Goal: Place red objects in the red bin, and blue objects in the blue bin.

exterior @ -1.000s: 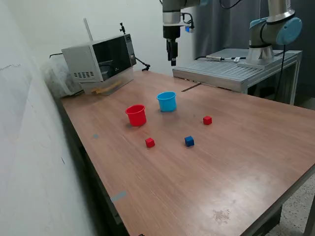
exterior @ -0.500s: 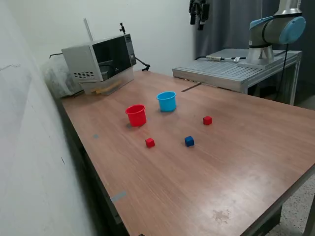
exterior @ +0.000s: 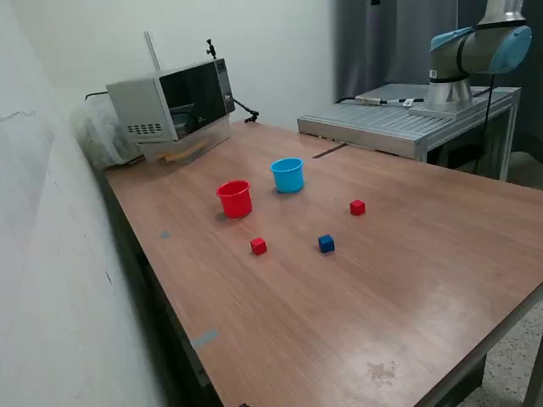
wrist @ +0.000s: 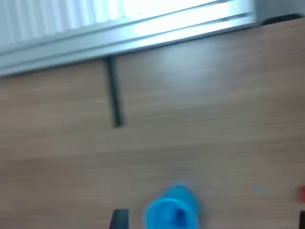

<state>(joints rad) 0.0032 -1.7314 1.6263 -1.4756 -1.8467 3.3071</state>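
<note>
Going from the exterior view's left to its right: red cup (exterior: 235, 198) upright, near red cube (exterior: 258, 246) lying on the table (exterior: 407, 288) in front of it, light blue cup (exterior: 288, 175) just beside the red cup, then dark blue cube (exterior: 326, 243) and far red cube (exterior: 357, 207), all apart. Probably between picks, three cubes not yet sorted. Claw out of the exterior view; released and empty, wrist view blurred. Next: come down over one cube, jaws spread, grasp, carry to the cup of matching colour.
</note>
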